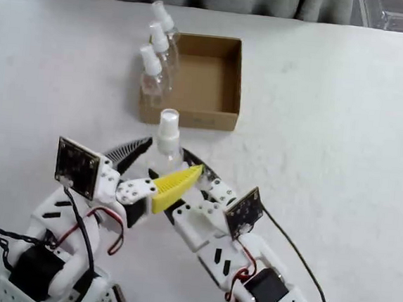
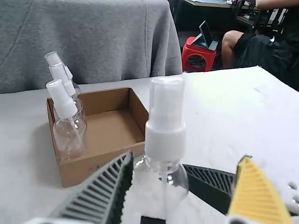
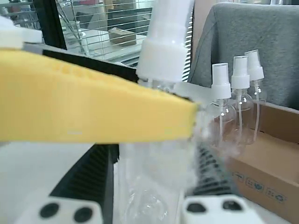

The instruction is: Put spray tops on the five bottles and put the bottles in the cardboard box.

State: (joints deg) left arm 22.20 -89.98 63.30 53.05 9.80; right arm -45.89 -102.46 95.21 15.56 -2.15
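A clear bottle [image 1: 167, 135] with a white spray top stands upright on the white table, just in front of the cardboard box [image 1: 190, 116]. My left gripper [image 2: 187, 161] is open around it: the grey ribbed finger [image 2: 105, 191] is close on one side, the yellow finger [image 2: 257, 196] apart on the other. My right gripper [image 3: 154, 163] is shut on the bottle [image 3: 163, 51] low on its body, between two black ribbed fingers [image 1: 203, 169]. Three capped bottles [image 1: 154, 66] stand inside the box along its left wall.
The rest of the box floor [image 2: 110, 123] is bare. White tabletop lies free to the right of the box [image 1: 330, 134]. Grey fabric [image 2: 93, 37] hangs behind the table's far edge. A clear plastic container [image 1: 397, 16] sits at the far right corner.
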